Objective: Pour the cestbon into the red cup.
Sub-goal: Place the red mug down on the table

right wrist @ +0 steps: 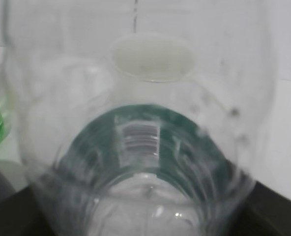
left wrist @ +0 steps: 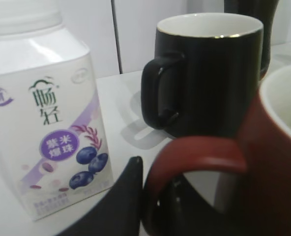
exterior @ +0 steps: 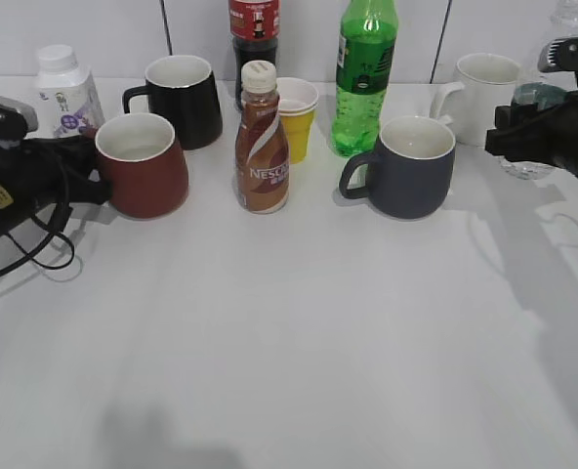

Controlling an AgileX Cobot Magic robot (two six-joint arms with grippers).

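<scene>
Both grasps look made and the pour is over: the left tool (left wrist: 150, 196) pinches the handle of the dark red ceramic mug (exterior: 144, 163) at the surface's left, while the right tool (exterior: 523, 122) clasps the clear ribbed plastic water bottle (right wrist: 140, 147) at far right, upright, well apart.

Drinks and mugs crowd a white table (exterior: 299, 342) before a tiled wall.
From left: a yogurt bottle (exterior: 64, 90), a black mug (exterior: 182, 100), a Nescafé bottle (exterior: 262, 142), a cola bottle and a yellow cup (exterior: 296, 119) behind it, a green soda bottle (exterior: 364, 76), a dark blue-grey mug (exterior: 408, 166), and a white mug (exterior: 481, 96).
</scene>
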